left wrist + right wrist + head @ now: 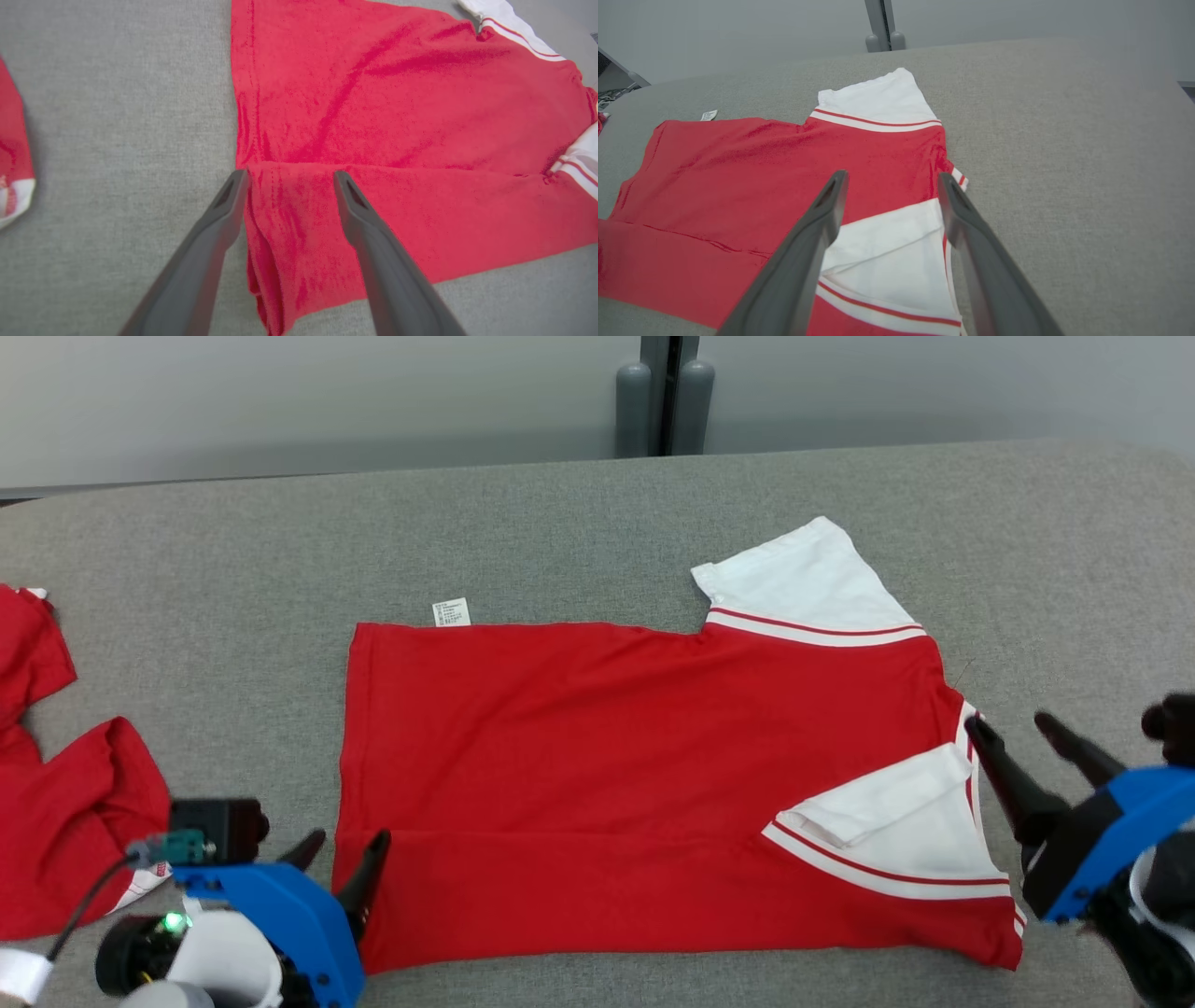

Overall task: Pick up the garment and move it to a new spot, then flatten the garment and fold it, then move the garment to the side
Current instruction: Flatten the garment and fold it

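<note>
The garment (607, 737) is a red shirt with white sleeves, lying flat on the grey table (233, 551) with its near edge folded over onto itself. My left gripper (347, 845) stands open at the fold's left corner. In the left wrist view its fingers (290, 176) straddle that folded red edge (299, 242) without pinching it. My right gripper (1010, 723) is open just off the shirt's right side, by the folded-in white sleeve (896, 812). The right wrist view shows that gripper (893, 176) hovering above the same sleeve (887, 247), holding nothing.
A second red garment (65, 803) lies crumpled at the table's left edge, close to my left arm. A small white label (452, 612) pokes out at the shirt's far edge. Bare grey tabletop stretches behind and to the right. A grey post (663, 392) stands beyond the table.
</note>
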`<state>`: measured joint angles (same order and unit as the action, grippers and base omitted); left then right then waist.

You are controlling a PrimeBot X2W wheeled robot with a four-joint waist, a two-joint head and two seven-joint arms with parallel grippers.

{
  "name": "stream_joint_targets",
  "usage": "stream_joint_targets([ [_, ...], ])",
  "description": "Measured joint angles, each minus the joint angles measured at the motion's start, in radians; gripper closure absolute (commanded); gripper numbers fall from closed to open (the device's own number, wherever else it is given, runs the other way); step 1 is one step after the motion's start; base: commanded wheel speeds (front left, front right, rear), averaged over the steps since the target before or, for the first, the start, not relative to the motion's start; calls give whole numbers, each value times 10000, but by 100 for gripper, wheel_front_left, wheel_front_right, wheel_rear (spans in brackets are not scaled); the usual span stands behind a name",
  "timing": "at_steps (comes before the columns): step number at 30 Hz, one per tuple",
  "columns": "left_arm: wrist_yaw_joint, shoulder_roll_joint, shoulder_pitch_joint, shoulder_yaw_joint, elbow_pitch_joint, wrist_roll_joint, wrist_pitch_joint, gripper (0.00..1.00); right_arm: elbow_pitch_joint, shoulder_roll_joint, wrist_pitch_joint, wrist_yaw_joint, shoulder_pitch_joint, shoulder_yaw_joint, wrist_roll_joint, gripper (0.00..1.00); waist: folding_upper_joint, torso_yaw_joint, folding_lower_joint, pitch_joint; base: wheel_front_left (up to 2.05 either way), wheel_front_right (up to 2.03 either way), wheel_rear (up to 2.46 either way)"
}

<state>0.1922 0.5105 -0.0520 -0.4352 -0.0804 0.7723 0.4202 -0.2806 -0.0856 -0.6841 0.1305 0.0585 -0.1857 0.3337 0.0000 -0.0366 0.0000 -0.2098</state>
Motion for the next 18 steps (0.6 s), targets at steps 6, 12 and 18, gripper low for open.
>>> stream_joint_targets([
  [6, -533, 562, -2164, 290, 169, 180, 1216, 0, 1099, -988, -648, 0, 3007, 1074, 121, 0, 0, -128, 1, -487, 0, 0, 0],
  [12, -1026, 675, -4502, 694, 1762, 819, 2243, 0, 3367, -1373, -525, 0, 5927, 2518, 288, 0, 0, -364, 2, -1173, 0, 0, 0],
  [18, -1463, 882, -5920, 407, 2903, 708, 3081, 0, 5160, -1352, 113, 2, 7845, 3870, 548, 0, 0, -647, 3, -1837, 0, 0, 0],
])
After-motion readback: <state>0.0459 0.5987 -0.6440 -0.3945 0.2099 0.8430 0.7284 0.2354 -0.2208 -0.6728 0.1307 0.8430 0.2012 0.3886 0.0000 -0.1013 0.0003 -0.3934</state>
